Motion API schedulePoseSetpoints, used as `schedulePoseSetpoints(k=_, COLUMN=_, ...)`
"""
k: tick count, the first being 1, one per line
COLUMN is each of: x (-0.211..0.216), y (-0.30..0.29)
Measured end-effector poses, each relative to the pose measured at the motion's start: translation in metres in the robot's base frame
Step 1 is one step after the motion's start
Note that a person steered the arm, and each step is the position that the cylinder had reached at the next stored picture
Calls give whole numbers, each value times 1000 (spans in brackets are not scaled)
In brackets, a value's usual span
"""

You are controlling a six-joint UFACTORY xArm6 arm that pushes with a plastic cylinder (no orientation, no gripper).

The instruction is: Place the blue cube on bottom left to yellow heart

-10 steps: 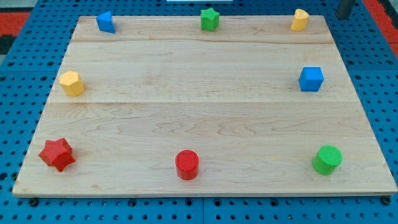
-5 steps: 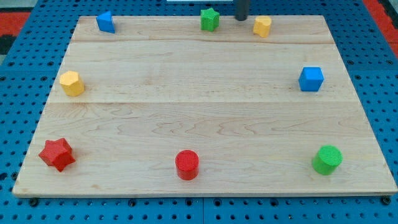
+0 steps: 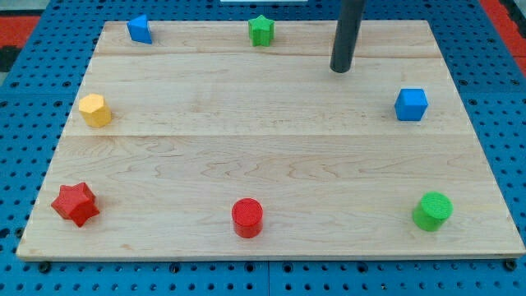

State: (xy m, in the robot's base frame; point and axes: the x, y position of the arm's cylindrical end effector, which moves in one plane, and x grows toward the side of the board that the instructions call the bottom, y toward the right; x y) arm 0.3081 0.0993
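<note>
The blue cube (image 3: 411,104) sits near the board's right edge, in the upper half. My tip (image 3: 341,69) stands on the board to the upper left of the cube, well apart from it. The dark rod rises from the tip to the view's top. The yellow heart does not show; the rod covers the spot near the top edge where it last stood. A second blue block (image 3: 140,29) lies at the top left corner.
A green star (image 3: 261,30) lies at the top middle, left of the rod. A yellow block (image 3: 94,109) is at the left edge. A red star (image 3: 76,203), a red cylinder (image 3: 247,217) and a green cylinder (image 3: 432,210) line the bottom.
The rod came in from the top right, went left along the top edge, then moved down onto the board. The yellow heart slid left and is now hidden. The green star shifted left.
</note>
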Motion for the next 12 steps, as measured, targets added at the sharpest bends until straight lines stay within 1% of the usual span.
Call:
schedulePoseSetpoints(k=1, x=-29, y=-43)
schedulePoseSetpoints(k=2, x=-64, y=-17)
schedulePoseSetpoints(k=3, x=-71, y=3)
schedulePoseSetpoints(k=4, x=-69, y=3)
schedulePoseSetpoints(k=5, x=-69, y=31)
schedulePoseSetpoints(k=6, x=-69, y=73)
schedulePoseSetpoints(k=7, x=-49, y=70)
schedulePoseSetpoints(k=8, x=6, y=39)
schedulePoseSetpoints(k=9, x=17, y=140)
schedulePoseSetpoints(k=10, x=99, y=178)
schedulePoseSetpoints(k=11, x=119, y=133)
schedulePoseSetpoints(k=12, x=48, y=87)
